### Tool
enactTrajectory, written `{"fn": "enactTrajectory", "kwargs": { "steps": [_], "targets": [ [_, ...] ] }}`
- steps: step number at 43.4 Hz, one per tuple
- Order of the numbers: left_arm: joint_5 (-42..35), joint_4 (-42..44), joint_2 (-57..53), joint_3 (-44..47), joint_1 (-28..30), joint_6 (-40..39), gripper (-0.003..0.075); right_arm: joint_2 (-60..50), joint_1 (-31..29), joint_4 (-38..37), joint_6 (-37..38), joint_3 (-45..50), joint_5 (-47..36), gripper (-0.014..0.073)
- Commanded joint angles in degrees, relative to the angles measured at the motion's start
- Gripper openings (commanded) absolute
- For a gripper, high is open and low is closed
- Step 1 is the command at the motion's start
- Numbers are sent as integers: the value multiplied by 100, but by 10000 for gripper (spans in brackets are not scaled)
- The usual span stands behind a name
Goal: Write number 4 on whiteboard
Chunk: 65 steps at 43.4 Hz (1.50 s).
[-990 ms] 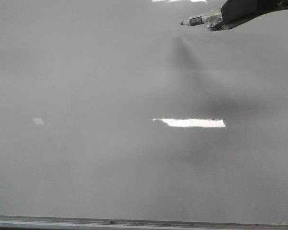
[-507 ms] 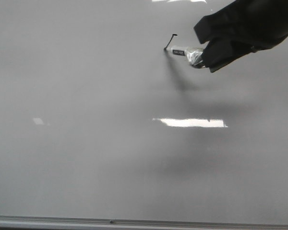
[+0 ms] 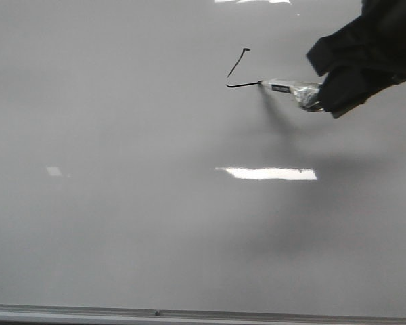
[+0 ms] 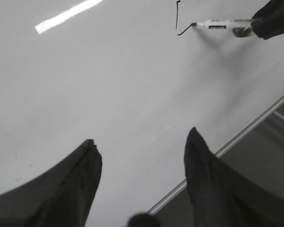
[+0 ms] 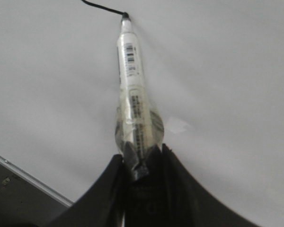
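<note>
Item: whiteboard (image 3: 122, 223), glossy pale grey-white, fills the front view; grey metal frame along its near edge; bright strip reflections across the middle and at the far edge

Item: number 4 (image 3: 238, 70), unfinished, thin black line, lying toward the far edge and somewhat right of the board's centre. Two strokes visible: a slanted stroke with a small hook at its far end, and a horizontal bar starting just below that stroke's lower end and running toward the right edge. Slanted stroke and bar appear not quite joined in the front view; in the left wrist view (image 4: 178, 21) too a small gap parts them

Item: marker (image 3: 284, 87), white barrel with a barcode label, rear part wrapped in clear tape; black tip touching the board at the right end of the bar, seen also in the right wrist view (image 5: 131, 90)

Item: right gripper (image 5: 141, 163), black, fingers closed tight on the taped rear of the marker; reaches in from the far right corner

Item: left gripper (image 4: 139, 161), two dark fingers spread wide apart, holding nothing, poised over bare board near the framed edge, well apart from the strokes
</note>
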Motion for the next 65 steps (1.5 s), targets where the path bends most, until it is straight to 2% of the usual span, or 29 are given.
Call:
{"fn": "enactTrajectory", "kwargs": {
  "steps": [1, 9, 16, 30, 43, 57, 65],
  "targets": [
    [-390, -166, -14, -154, 13, -37, 389, -334, -185, -109, -48, -182, -42, -68],
    [-390, -166, -14, -154, 13, -37, 389, -499, -29, -74, -48, -182, -161, -68],
    [-390, -166, -14, -154, 13, -37, 389, -660, 236, -74, -48, -182, -732, -68],
    [-390, -166, -14, -154, 13, -37, 389, -187, 230, -74, -48, -182, -1187, -68],
    [-402, -166, -14, -154, 13, -37, 389, 329, 250, -136, -151, -182, 74, -68],
    [-494, -166, -14, -154, 13, -37, 389, 275, 250, -126, -249, -182, 75, -68],
    [-467, -266, 42, -154, 0, 1, 389, -612, 250, 21, -249, -182, 265, -68]
  ]
}}
